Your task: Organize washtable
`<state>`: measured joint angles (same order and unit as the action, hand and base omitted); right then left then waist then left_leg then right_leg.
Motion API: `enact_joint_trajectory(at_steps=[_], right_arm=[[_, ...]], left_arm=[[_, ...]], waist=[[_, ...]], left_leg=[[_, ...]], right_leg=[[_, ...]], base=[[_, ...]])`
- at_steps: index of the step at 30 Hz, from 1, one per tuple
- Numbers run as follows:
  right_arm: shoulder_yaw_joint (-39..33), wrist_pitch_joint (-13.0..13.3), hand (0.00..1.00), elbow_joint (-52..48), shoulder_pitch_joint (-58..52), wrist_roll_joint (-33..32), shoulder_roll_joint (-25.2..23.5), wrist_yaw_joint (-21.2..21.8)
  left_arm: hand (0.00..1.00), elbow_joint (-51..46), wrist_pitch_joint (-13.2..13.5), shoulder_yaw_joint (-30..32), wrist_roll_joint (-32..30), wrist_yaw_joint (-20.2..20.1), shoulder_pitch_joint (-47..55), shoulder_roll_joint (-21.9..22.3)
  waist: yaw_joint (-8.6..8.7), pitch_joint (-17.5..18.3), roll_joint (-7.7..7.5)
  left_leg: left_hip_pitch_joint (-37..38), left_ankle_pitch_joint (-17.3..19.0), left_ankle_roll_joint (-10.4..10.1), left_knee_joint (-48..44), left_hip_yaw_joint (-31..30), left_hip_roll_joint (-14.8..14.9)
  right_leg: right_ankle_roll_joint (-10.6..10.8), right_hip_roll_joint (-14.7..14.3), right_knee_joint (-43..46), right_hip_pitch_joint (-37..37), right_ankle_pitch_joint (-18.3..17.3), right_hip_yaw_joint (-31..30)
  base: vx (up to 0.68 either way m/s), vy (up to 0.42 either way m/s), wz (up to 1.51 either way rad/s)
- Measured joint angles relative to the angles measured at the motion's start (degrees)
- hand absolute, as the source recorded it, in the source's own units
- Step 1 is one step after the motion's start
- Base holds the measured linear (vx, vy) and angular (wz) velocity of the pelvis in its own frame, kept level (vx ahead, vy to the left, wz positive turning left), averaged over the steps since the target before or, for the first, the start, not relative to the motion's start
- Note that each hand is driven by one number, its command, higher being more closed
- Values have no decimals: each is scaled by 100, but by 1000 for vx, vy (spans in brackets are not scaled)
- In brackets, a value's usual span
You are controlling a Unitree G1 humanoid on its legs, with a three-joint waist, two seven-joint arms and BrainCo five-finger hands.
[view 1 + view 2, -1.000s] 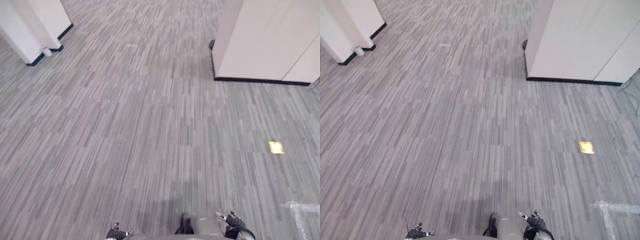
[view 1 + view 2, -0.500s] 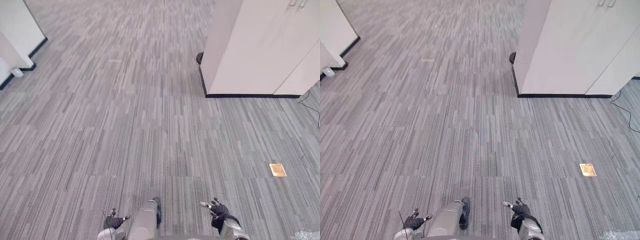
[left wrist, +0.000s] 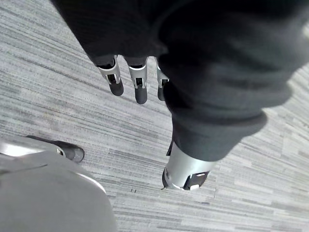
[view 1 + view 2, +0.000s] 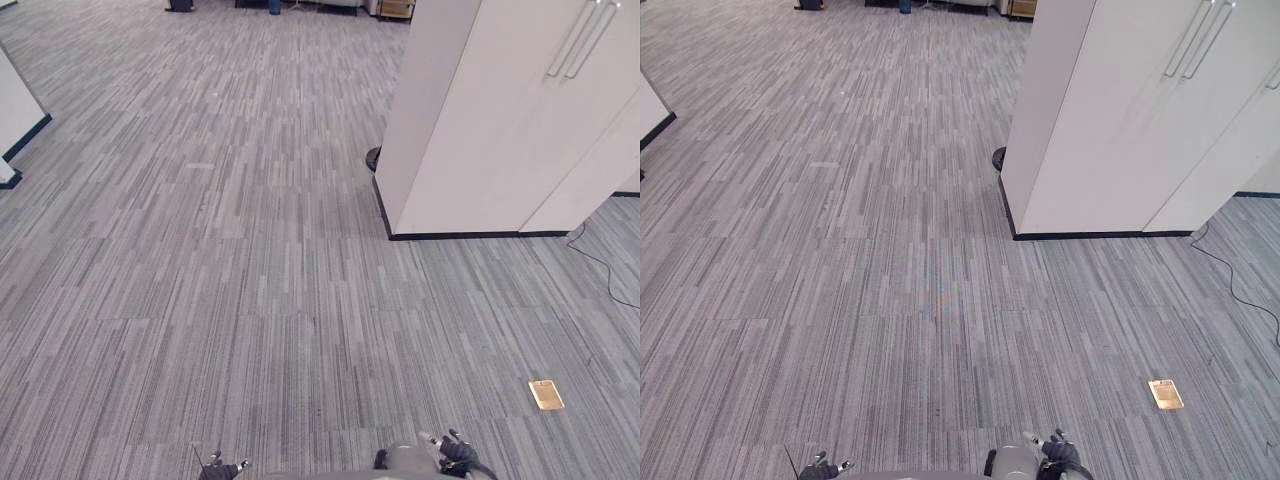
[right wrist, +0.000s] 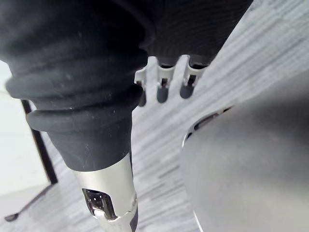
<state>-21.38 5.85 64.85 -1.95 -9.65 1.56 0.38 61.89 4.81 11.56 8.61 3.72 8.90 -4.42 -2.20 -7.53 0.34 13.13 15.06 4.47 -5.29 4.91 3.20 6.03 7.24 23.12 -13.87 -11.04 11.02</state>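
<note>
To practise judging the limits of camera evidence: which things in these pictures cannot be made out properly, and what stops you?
Left eye view, dark round thing: mostly hidden behind the white cabinet, at its corner; its kind cannot be told.
Left eye view, far dark things: cut by the top edge and too small to name.
Left eye view, thin cable: it runs off the right edge, so its end is cut off.

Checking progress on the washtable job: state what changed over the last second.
The camera shifted, and both hands dropped a little and turned: the white cabinet now fills more of the view, its handles showing. Nothing was grasped or released. The left hand and right hand stay open, empty, hanging low.
</note>
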Motion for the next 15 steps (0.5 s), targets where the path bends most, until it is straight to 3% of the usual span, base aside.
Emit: enact_joint_trajectory(at_steps=[2, 3, 4, 5, 6, 7, 8, 9, 10, 11, 12, 14, 15], right_arm=[[-99, -46, 0, 0, 14, -1, -20, 46], [-110, -73, 0, -43, 7, -2, -49, 95], [-121, -85, 0, -98, -3, 6, -64, 108], [-143, -85, 0, -92, -18, 17, -57, 108], [-288, -120, 0, -67, -44, 23, -10, 119], [-349, -129, 0, -58, -66, 23, -11, 116], [-422, -145, 0, -66, -68, 4, 23, 116], [-447, -157, 0, -70, -83, -52, 14, 117], [-422, -170, 0, -69, -92, -109, 51, 115], [-335, -206, 0, -33, -69, -219, 138, 104], [-257, -200, 0, 1, -75, -286, 145, 105], [-224, -187, 0, 10, -68, -462, 56, 102], [-229, -173, 0, 9, -67, -581, 25, 107]], left_arm=[[0, 79, -12, 183, -213, -2, -2, 12], [0, 114, -18, 291, -306, -3, 23, 18], [0, 127, -51, 400, -376, -4, 101, 90], [0, 137, -58, 462, -383, -11, 105, 104], [0, 175, -72, 588, -434, -8, 140, 181], [0, 177, -93, 706, -436, -29, 139, 237], [0, 176, -148, 970, -433, -73, 138, 304], [0, 176, -197, 1126, -418, -111, 148, 373], [0, 172, -210, 1118, -411, -115, 160, 407], [0, 172, -220, 1070, -403, -125, 153, 436], [0, 166, -213, 1048, -399, -110, 148, 422], [0, 20, -178, 980, -238, -78, 126, 355], [0, -96, -163, 827, -136, -77, 163, 314]], waist=[[14, -3, -35], [100, 50, -69], [210, 116, 5], [227, 153, 19], [153, 321, 189], [114, 409, 174], [130, 404, 225], [138, 338, 283], [118, 286, 316], [60, 191, 457], [-15, 159, 430], [-22, 43, 209], [-33, 55, 137]], left_leg=[[378, 144, -233, 234, 16, 122], [633, 269, -345, 377, -14, 227], [806, 365, -438, 347, -148, 388], [783, 363, -440, 159, -189, 486], [498, 287, -569, -520, -306, 778], [298, 171, -745, -966, -353, 835], [-143, -333, -844, -2039, -476, 890], [-689, -1246, -958, -3392, -526, 963], [-992, -1433, -1037, -4121, -542, 1073], [-1475, -1012, -810, -5386, -440, 1306], [-1710, -693, -769, -5856, -306, 1382], [-2080, -180, -838, -5498, 109, 1359], [-2164, -18, -1003, -4447, 251, 1221]], right_leg=[[-16, 45, -1085, -145, 726, 131], [-41, 80, -1245, -236, 910, 174], [-197, -71, -989, -261, 1411, 109], [-317, -167, -880, -262, 1618, 18], [-460, -367, -733, -223, 1395, 99], [-523, -433, -697, -197, 1296, 127], [-594, -578, -711, 7, 1077, 161], [-691, -680, -940, 403, 942, 64], [-727, -794, -1114, 636, 918, 7], [-817, -1037, -1356, 1118, 862, -201], [-859, -1106, -1469, 1441, 835, -362], [-871, -1018, -1686, 2095, 824, -727], [-850, -921, -1694, 2238, 811, -948]], base=[[412, -230, 13], [634, -375, 49], [663, -383, 51], [613, -364, 34], [505, -304, -1], [634, -424, -10], [642, -449, -24], [772, -456, -31], [733, -372, -62], [577, -232, -81], [538, -211, -94], [537, -137, -91], [422, -29, -97]])
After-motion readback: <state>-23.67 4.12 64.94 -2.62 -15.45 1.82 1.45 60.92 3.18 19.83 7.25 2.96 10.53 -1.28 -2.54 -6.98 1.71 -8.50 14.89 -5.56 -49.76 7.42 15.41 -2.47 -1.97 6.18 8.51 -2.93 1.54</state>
